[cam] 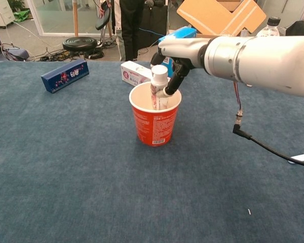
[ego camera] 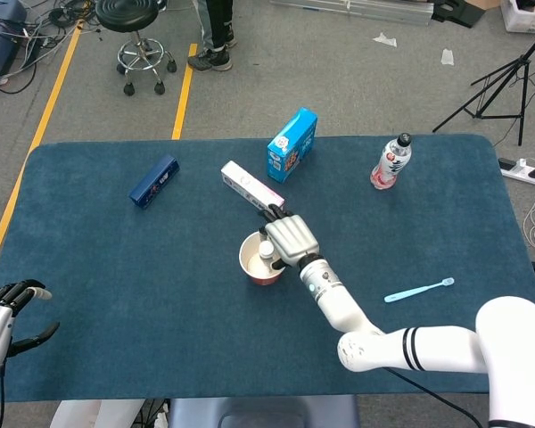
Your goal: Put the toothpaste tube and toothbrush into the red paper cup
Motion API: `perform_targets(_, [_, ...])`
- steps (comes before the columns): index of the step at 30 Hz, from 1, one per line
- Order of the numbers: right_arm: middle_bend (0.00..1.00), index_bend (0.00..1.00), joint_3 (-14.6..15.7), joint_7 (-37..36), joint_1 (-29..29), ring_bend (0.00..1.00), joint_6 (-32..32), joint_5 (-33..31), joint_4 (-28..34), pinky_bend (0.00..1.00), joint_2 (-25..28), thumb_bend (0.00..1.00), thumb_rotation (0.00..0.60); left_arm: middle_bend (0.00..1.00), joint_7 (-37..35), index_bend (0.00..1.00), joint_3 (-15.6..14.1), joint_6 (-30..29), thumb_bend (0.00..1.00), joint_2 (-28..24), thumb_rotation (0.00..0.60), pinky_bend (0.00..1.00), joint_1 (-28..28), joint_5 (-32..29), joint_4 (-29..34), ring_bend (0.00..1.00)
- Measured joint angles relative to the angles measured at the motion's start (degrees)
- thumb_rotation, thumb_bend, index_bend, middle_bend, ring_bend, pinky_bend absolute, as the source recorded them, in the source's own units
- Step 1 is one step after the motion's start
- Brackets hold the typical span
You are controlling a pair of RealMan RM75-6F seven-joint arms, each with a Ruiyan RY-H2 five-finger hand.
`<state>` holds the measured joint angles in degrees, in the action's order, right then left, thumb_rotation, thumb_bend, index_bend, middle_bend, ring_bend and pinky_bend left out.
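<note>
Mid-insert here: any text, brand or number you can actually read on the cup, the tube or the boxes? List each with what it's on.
None can be read.
red paper cup: a block of white print, too small.
toothpaste tube, held by the right hand: coloured markings, blurred.
white carton: pink printing, blurred.
dark blue box: graphics only, unreadable.
light blue box: unreadable.
bottle: red label, unreadable.
</note>
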<state>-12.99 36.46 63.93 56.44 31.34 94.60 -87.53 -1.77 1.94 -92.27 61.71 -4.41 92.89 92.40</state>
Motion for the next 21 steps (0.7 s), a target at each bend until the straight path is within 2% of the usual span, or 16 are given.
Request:
perform_targets(10, [0.13,0.69,0.2,-0.5,0.9,0.00,-1.1,0.7,-3.7,0.23,-3.5,0.20,0.600,0.37,-0.7,0.44,0.0,-0.6,0.15,-0.4,0.600,0.42,0.3,0.5,0.1,0.37])
perform_targets(21, [0.09,0.48,0.2,-2.7,0.2,0.00,-1.5,4.2,-4.7,0.23,-4.2,0.12,0.600,0.37,-0.7,0.44,0.0,-0.6,0.15,-0.4,0.600,0.42,0.3,0.6,0.1,0.37])
